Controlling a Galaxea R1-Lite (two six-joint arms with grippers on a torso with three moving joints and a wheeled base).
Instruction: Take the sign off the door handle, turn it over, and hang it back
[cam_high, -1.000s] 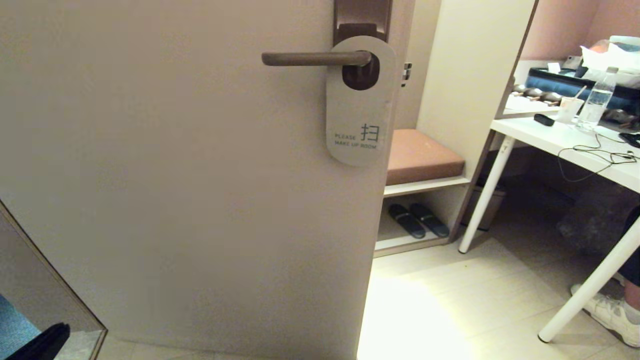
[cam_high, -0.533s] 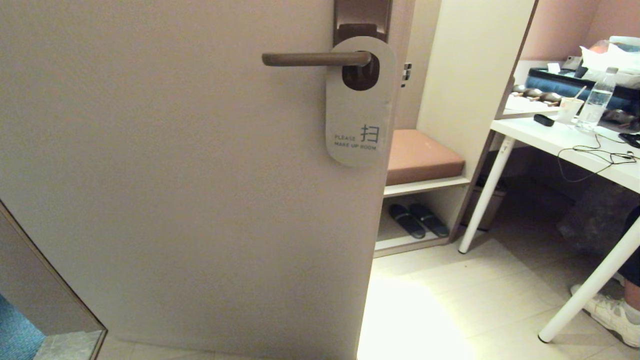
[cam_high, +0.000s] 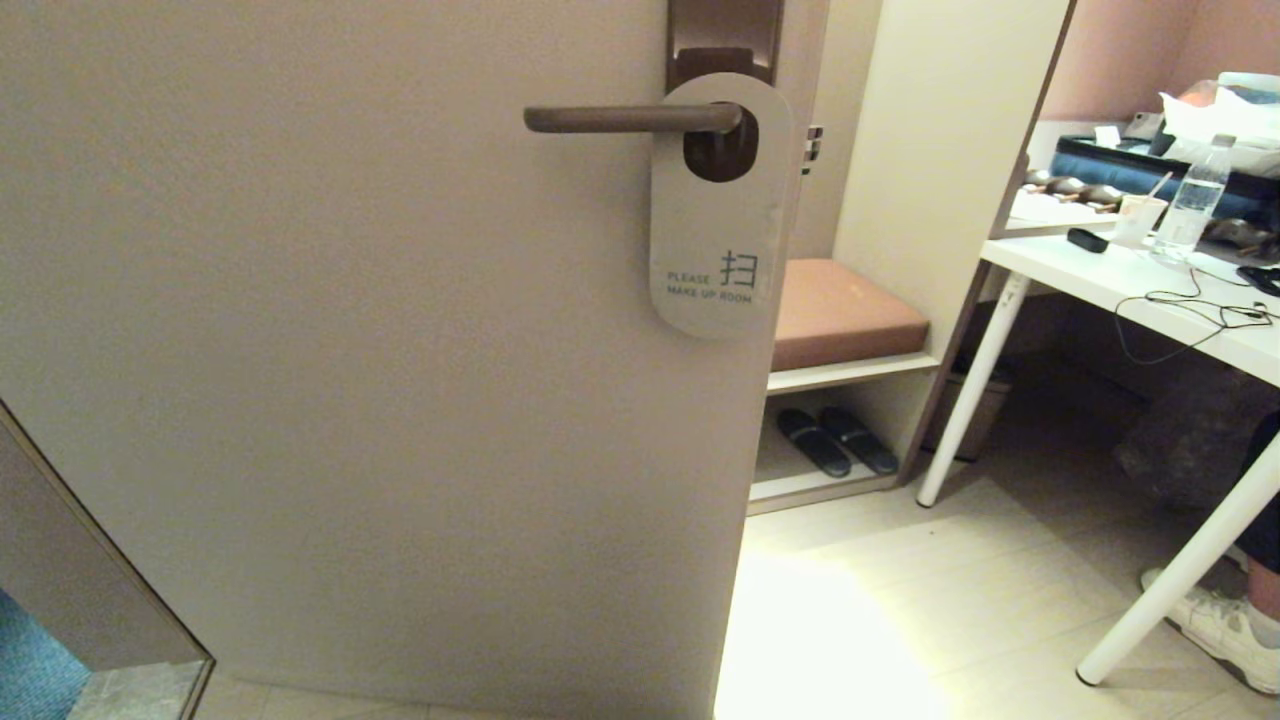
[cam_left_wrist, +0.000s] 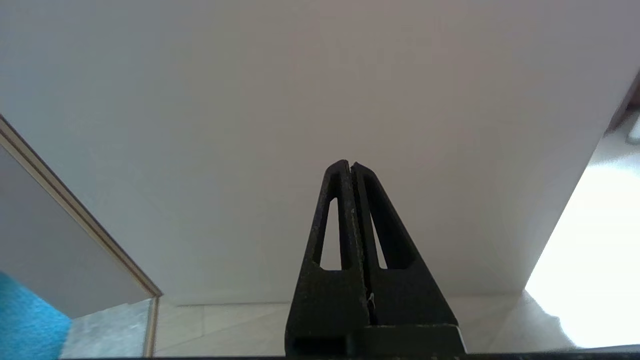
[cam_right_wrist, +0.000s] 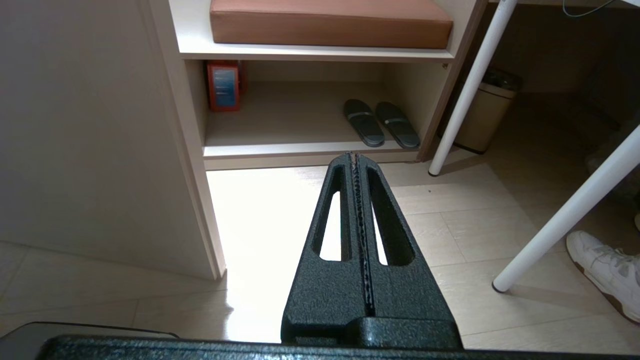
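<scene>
The sign (cam_high: 716, 215) hangs by its round hole on the door handle (cam_high: 620, 119), off-white face out, reading "PLEASE MAKE UP ROOM". The handle is a dark-brown lever on a brown backplate (cam_high: 725, 30) at the top of the head view. Neither gripper shows in the head view. My left gripper (cam_left_wrist: 349, 165) is shut and empty, low down, facing the plain door panel. My right gripper (cam_right_wrist: 354, 156) is shut and empty, low down, pointing at the floor before the shelf.
The door (cam_high: 350, 350) fills the left and middle. To its right stands a shelf unit with a brown cushion (cam_high: 840, 312) and slippers (cam_high: 835, 440). A white table (cam_high: 1130, 290) with a bottle and cables stands at the right. A person's white shoe (cam_high: 1225, 625) is near the table leg.
A dark arm part at the bottom left of the head view has dropped out of sight. The sign has swung slightly on the handle.
</scene>
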